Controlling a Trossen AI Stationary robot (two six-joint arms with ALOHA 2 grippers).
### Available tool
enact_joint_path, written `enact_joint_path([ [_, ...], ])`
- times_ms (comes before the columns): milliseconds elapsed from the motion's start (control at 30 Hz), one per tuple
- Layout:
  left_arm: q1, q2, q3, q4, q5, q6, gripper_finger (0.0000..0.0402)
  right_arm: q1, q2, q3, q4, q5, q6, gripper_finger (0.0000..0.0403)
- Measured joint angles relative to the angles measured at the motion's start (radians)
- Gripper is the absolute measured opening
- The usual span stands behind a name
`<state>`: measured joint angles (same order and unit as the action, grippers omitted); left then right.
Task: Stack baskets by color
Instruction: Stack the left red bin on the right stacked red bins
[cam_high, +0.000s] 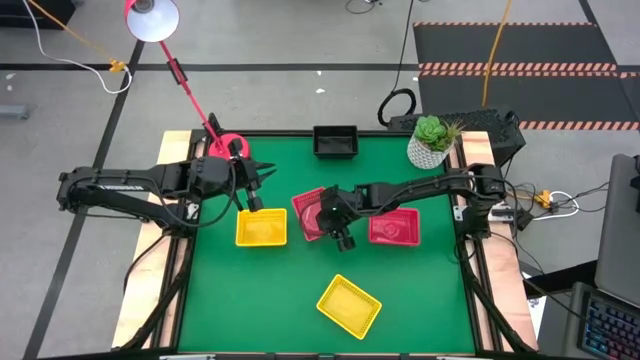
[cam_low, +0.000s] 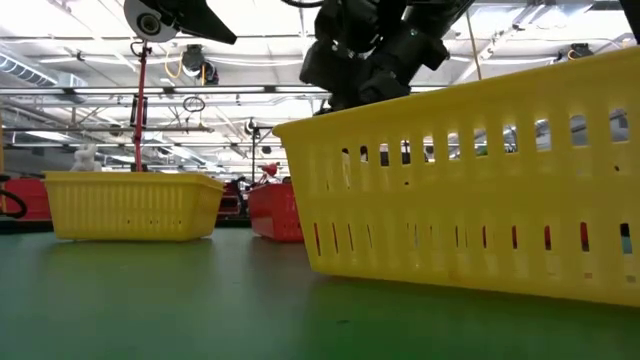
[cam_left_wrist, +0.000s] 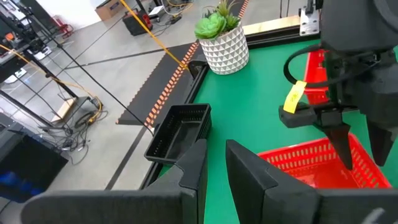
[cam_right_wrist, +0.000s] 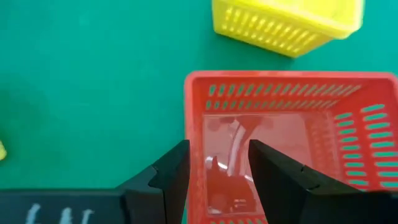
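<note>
Two red baskets rest on their bases mid-table: one (cam_high: 310, 210) turned askew, one (cam_high: 396, 228) to its right. A yellow basket (cam_high: 261, 228) stands left of them, another (cam_high: 349, 305) near the front edge, and a black basket (cam_high: 335, 142) at the far edge. My right gripper (cam_high: 340, 228) (cam_right_wrist: 217, 168) hovers open above the askew red basket (cam_right_wrist: 292, 137), its fingers over the basket's near end and apart from it. My left gripper (cam_high: 254, 192) (cam_left_wrist: 216, 171) hangs above the left yellow basket's far side, a narrow gap between its fingers and nothing in it.
A white plant pot (cam_high: 430, 146) stands at the far right corner, and a red lamp base (cam_high: 228, 146) at the far left. Bare green table lies at the near left and near right. In the low view the near yellow basket (cam_low: 470, 190) blocks much of the scene.
</note>
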<state>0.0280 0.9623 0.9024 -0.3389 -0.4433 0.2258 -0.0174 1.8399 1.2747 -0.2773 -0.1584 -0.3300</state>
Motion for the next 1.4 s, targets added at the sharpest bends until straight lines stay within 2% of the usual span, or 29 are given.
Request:
enact_joint_path([
  [367,0.000,0.000,0.000,0.003,0.000,0.001,0.0060,-0.024,0.028,-0.001,-0.029,-0.007,-0.022,0.0149],
  [533,0.000,0.000,0.000,0.003,0.000,0.001,0.0060,-0.041,0.033,0.000,-0.045,-0.028,-0.027,0.0112],
  [767,0.000,0.000,0.000,0.003,0.000,0.001,0.0060,-0.043,0.032,0.006,-0.050,-0.024,-0.063,0.0016],
  [1000,0.001,0.000,0.000,0.003,0.000,0.006,0.0060,-0.037,0.004,0.037,-0.079,-0.021,-0.101,0.0015],
  [1300,0.012,0.000,0.000,0.016,0.003,0.001,0.0061,0.008,-0.122,0.041,-0.134,0.157,-0.110,0.0005],
  [1400,0.012,0.000,0.000,0.016,0.049,0.002,0.0061,0.025,-0.162,0.041,-0.164,0.202,-0.119,0.0003],
])
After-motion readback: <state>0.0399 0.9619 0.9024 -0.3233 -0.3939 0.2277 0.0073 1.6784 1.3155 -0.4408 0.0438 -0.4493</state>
